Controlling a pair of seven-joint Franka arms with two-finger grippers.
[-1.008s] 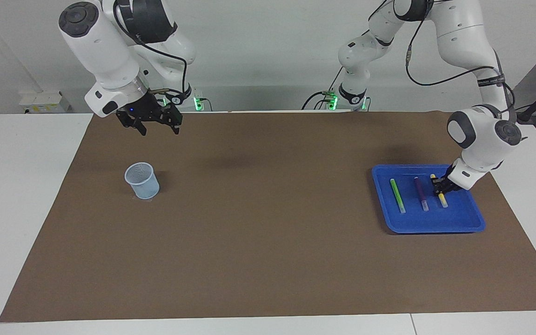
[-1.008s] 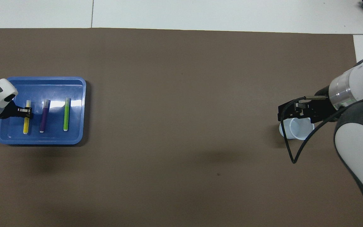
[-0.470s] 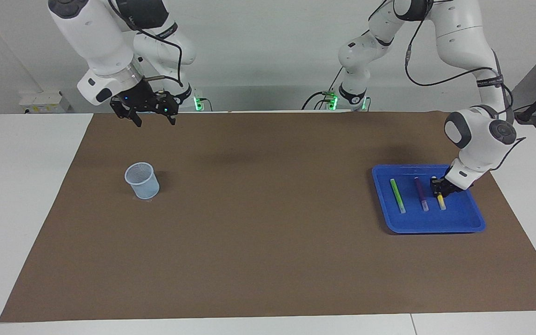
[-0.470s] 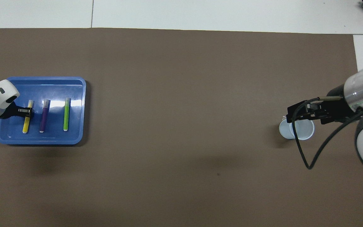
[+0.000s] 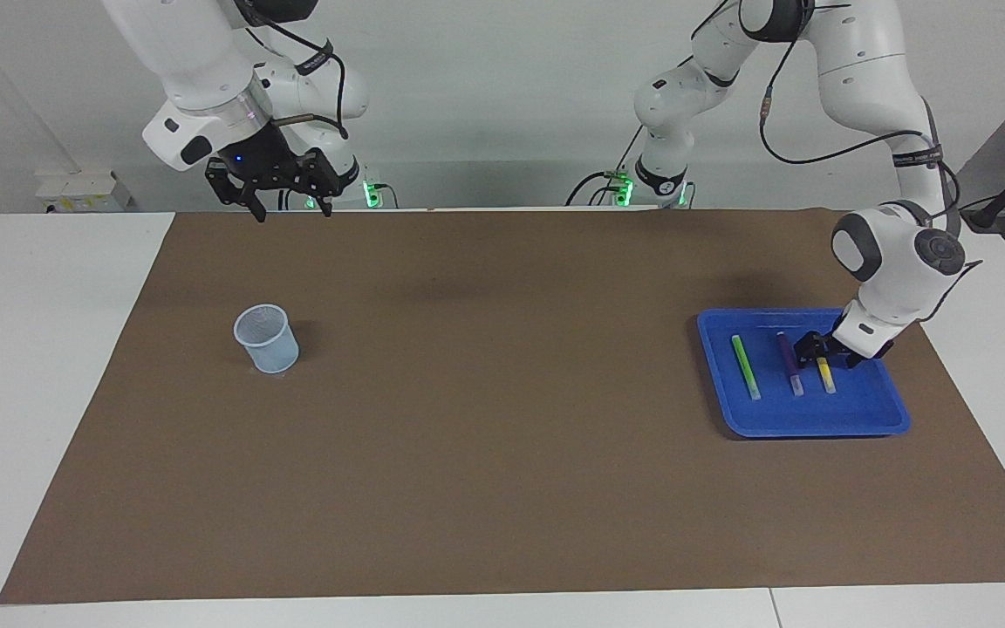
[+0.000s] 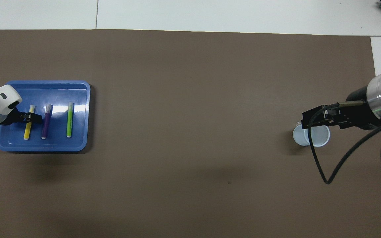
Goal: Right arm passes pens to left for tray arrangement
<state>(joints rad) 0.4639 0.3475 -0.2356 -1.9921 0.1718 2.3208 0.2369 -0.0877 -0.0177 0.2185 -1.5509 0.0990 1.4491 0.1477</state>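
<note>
My left claw (image 5: 825, 356) is down low in the tray (image 5: 816, 430) with its fingers spread apart, one on each side of the yellow pen (image 5: 826, 377). It isn't pinching anything, and the pen lies flat on the tray floor.

Clock directions here have 12 pointing straight away from me. All three pens lie side by side along the 12-to-6 line without touching. The yellow one is toward the tray's 9 o'clock rim, the purple pen (image 5: 789, 358) is in the middle, and the green pen (image 5: 744, 366) is toward the 3 o'clock rim. There's a gap between each pair. My spread finger on the purple side sits in the gap just beside that pen, so it's snug there. A strip of bare blue floor runs between the pens and the rim on all sides, widest at 9.

The tray sits at about 9 o'clock on the brown mat (image 5: 502, 488), near that edge but fully on it. From the tray's 3 o'clock rim a wide stretch of mat runs over to the little cup (image 5: 267, 338), which stands upright at about 3 o'clock.

My right claw (image 5: 289, 209) waits up in the air at that same end of the table (image 5: 31, 349), well clear of the cup. Its fingers are spread too and hold nothing.
</note>
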